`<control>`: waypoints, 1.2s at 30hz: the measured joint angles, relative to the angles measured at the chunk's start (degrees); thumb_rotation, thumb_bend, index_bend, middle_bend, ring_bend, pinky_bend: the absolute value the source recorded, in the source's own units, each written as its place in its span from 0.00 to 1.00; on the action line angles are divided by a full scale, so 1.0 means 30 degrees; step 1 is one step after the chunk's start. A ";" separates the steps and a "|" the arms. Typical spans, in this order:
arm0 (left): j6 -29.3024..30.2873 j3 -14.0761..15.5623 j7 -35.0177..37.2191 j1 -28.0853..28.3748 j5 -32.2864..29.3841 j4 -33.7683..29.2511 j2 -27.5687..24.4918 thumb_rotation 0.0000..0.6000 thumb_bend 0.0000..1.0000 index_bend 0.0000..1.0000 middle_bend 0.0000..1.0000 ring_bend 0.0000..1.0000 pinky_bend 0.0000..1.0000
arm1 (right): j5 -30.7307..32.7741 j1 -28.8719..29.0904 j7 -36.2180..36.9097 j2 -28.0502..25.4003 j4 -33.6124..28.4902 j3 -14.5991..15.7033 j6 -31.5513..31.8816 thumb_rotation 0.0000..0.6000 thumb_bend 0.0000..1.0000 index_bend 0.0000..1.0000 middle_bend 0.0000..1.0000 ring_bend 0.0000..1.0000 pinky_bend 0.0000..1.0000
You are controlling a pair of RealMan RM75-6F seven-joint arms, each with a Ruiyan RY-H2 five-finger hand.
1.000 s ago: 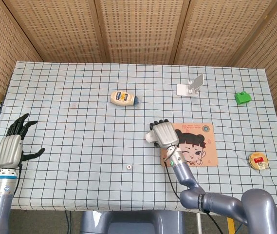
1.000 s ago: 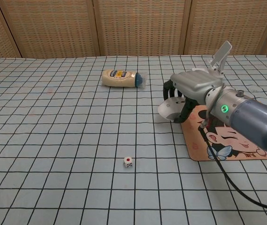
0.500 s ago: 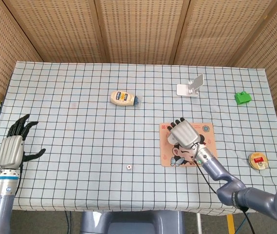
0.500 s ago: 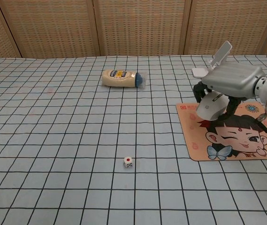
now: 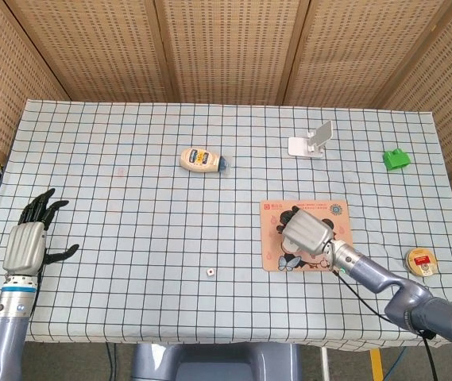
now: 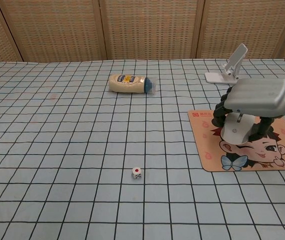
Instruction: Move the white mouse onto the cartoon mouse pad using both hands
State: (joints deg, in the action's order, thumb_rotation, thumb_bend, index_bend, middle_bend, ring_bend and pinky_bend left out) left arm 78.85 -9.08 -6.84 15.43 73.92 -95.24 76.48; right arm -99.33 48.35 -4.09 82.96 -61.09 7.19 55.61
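The cartoon mouse pad (image 5: 333,213) (image 6: 207,150) lies flat right of the table's middle, printed with a winking girl's face. My right hand (image 5: 307,230) (image 6: 258,96) hovers low over the pad, fingers curled down around the white mouse (image 6: 237,131). In the chest view the mouse sits on or just above the pad, under the palm; in the head view the hand hides it. My left hand (image 5: 25,243) rests at the table's near left edge, fingers spread, holding nothing, far from the pad.
A mayonnaise bottle (image 5: 202,160) (image 6: 130,83) lies on its side at mid-table. A small die (image 5: 210,272) (image 6: 137,173) sits near the front. A white phone stand (image 5: 313,141) (image 6: 230,65), a green block (image 5: 395,159) and a round tin (image 5: 421,261) are to the right.
My right hand carried the white mouse rightward from the pad's left edge onto the pad and lowered it over the cartoon face. My left hand shifted only slightly.
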 measured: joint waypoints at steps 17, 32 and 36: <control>0.0000 -0.0010 0.0125 0.0006 0.0103 0.0121 0.0090 1.00 0.17 0.19 0.00 0.00 0.08 | -0.2098 0.0535 0.1677 0.0168 0.2056 0.0968 0.0893 1.00 0.38 0.71 0.55 0.42 0.41; 0.0447 -0.0076 -0.0572 -0.0073 0.0149 0.0161 0.0347 1.00 0.17 0.19 0.00 0.00 0.08 | -0.4157 0.0764 0.3471 -0.0496 0.3631 0.2566 0.2341 1.00 0.38 0.71 0.55 0.42 0.41; 0.0418 -0.0028 -0.0685 -0.0062 0.0181 0.0165 0.0407 1.00 0.17 0.19 0.00 0.00 0.08 | -0.4634 0.0743 0.3628 -0.0330 0.4115 0.2814 0.2933 1.00 0.38 0.71 0.54 0.41 0.41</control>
State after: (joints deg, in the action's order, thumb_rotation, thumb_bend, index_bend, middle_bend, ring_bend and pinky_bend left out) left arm 80.11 -9.17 -8.89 15.24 74.46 -94.75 77.70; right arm -113.23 50.58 6.80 81.97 -48.74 15.63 64.41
